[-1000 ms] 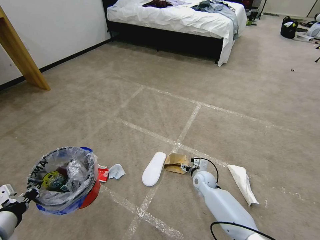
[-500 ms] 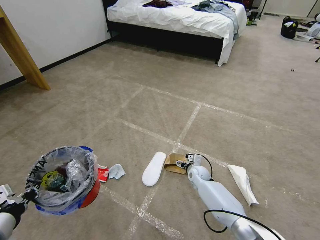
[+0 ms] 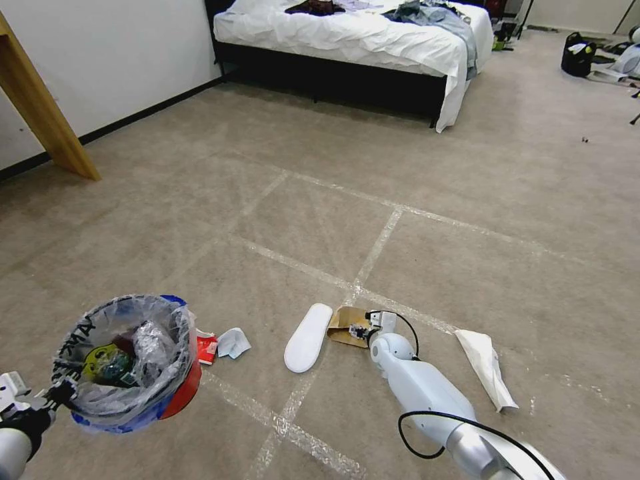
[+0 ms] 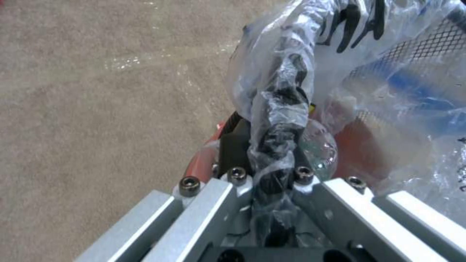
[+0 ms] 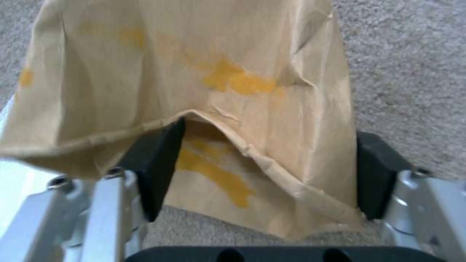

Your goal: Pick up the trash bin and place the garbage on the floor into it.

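your right gripper gapes around the crumpled brown paper bag beside the white slipper; one pad sits inside its mouth, so closing may tear it. left gripper stays clamped on the red plastic-lined trash bin.

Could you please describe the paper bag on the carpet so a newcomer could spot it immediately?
On the beige carpet before the bed, find the taped cross. Just this side of it lies the brown paper bag, between the white slipper and the right end effector, whose open fingers straddle its edge. It alone is tan, with yellow stains.
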You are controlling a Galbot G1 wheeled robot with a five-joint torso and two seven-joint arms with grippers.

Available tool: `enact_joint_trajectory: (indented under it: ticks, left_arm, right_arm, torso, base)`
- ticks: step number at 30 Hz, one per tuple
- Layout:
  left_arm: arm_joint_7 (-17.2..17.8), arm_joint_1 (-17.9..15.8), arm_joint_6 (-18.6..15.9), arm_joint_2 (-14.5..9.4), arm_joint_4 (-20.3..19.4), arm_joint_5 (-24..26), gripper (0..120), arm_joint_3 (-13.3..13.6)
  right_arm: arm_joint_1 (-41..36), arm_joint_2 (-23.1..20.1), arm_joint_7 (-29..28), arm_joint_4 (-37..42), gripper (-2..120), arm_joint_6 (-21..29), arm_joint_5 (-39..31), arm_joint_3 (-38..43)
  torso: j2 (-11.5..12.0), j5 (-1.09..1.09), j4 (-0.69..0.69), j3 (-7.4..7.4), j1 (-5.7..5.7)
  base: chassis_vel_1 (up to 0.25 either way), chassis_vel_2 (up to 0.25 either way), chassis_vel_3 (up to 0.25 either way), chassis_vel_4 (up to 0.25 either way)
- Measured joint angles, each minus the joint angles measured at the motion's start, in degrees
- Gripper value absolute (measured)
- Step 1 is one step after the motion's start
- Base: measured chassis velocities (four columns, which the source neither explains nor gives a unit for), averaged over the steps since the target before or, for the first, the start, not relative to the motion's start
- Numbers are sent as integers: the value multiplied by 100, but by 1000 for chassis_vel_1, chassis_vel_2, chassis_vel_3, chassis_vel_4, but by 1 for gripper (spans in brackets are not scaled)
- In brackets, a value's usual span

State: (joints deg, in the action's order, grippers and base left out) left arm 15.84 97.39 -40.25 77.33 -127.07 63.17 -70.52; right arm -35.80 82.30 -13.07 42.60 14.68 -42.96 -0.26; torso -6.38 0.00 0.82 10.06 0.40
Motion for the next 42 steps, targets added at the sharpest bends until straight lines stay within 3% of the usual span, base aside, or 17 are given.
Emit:
enact_joint_trajectory:
  ticks: [19,30,42]
  left_arm:
    - [-2,-33,8,-3,13,-32,0,29]
    - [16,-39,8,-1,5,-32,0,40]
    - [204,-185,-85,-163,-176,112,0,180]
  right_arm:
    - [-318,-221,60,451,0,-194,17,4]
    - [-623,-451,48,1152,0,-325,-121,68]
    - [-754,-1267,315,3412,0,-957,-270,317]
  torso:
    - [0,1,0,0,0]
    - [0,1,0,0,0]
    - [0,1,1,0,0]
  base:
    - [0,0,0,0]
    - [0,0,0,0]
    - [0,0,0,0]
